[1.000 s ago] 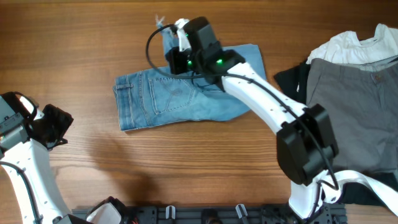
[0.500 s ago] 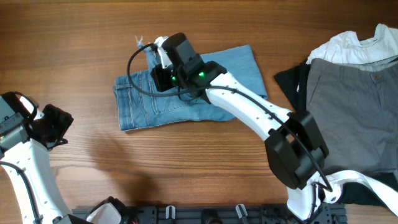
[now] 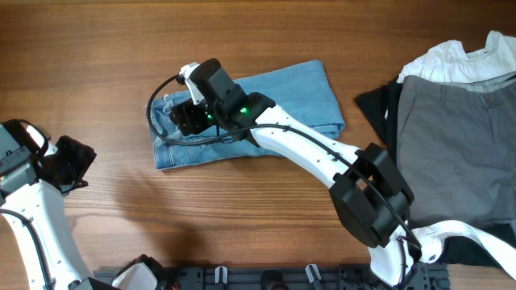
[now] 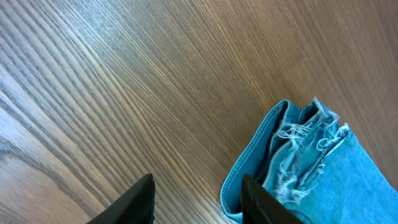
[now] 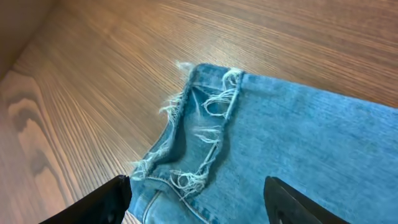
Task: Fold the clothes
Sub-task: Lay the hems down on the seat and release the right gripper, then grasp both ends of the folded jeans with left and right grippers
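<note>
Overhead first: your light-blue jeans [image 3: 298, 93] lie folded in a flat block around the middle of the counter [image 3: 97, 48], a bit toward the far edge. Your right arm [image 3: 322, 153] stretches across them to their left end, while your left arm [image 3: 40, 209] sits by the left edge, well apart from the denim. At the right edge there's a pile: grey trousers [image 3: 451, 137] over a white top [image 3: 459, 60], with a black garment [image 3: 372, 103] poking out beside them. On the left wrist cam, your left end effector [image 4: 196, 202] is spread and pinching nothing, with the frayed hem [image 4: 305, 155] just beside one finger. On the right wrist cam, your right end effector [image 5: 199, 202] is spread wide and holding nothing. It hangs over the denim, and the frayed ends lie loose ahead of it.
</note>
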